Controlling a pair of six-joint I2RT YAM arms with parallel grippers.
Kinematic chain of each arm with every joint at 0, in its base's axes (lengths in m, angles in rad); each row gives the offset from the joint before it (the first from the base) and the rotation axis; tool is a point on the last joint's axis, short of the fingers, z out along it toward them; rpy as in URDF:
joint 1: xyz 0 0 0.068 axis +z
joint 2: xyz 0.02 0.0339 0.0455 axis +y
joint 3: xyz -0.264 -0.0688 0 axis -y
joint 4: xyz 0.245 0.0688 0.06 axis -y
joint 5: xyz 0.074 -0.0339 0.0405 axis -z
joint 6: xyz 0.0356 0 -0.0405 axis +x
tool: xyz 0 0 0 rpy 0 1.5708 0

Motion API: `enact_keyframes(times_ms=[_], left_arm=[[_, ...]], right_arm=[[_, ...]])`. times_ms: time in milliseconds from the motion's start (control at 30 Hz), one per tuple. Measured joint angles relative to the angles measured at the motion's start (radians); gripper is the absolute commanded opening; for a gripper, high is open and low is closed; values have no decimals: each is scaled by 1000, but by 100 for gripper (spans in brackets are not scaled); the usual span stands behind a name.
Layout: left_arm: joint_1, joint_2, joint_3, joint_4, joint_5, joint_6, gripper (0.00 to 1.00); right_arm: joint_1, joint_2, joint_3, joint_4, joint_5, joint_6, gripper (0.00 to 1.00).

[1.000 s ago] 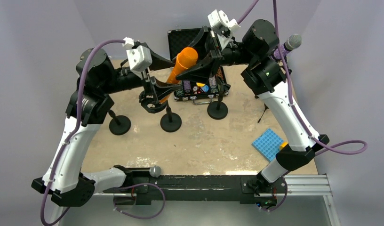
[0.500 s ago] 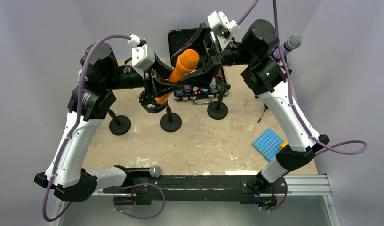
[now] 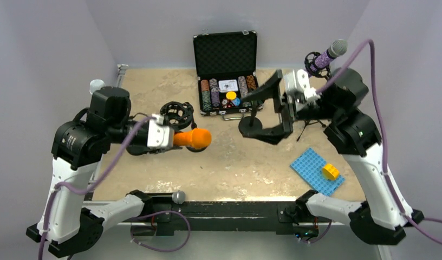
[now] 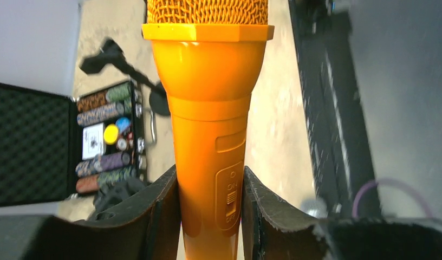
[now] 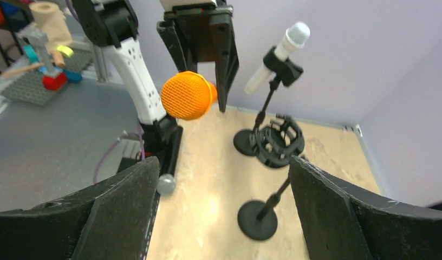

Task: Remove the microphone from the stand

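Forward of the case (image 3: 225, 59) the counter (image 3: 235, 168) is bare right to its near edge, and this is the widest lane. Directly before the case 1 stand (image 3: 251, 126) rises; in the top view it sits between the spread fingers of the right hand (image 3: 249, 116). Left-front of the case, the ring stand (image 3: 175, 114) and the orange microphone (image 3: 196, 138), clamped level in the left hand (image 4: 210, 184), crowd the passage. Right of the case a purple microphone (image 3: 328, 54) stands tall. Right-front lies a blue plate (image 3: 311, 168) bearing 1 yellow brick (image 3: 331, 171).

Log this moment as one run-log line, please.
left claw: shut on orange microphone | orange microphone: out of shock-mount stand | right claw: open, empty
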Motion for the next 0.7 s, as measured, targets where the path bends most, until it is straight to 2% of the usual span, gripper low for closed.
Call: enact_keyframes(times_ms=[133, 267, 367, 567, 700], left_arm=[[-5, -71, -140, -158, -123, 354, 0], [-5, -120, -348, -225, -230, 545, 0], [-5, -124, -493, -245, -305, 587, 0], [-2, -93, -829, -195, -521, 537, 0], [3, -107, -952, -124, -586, 499, 2]], right_arm=[[-5, -142, -164, -80, 74, -100, 93], [-25, -185, -255, -120, 170, -137, 93], [-49, -180, -285, -143, 232, -153, 93], [-67, -174, -300, -171, 294, -171, 93], [-72, -178, -300, -171, 297, -171, 92]])
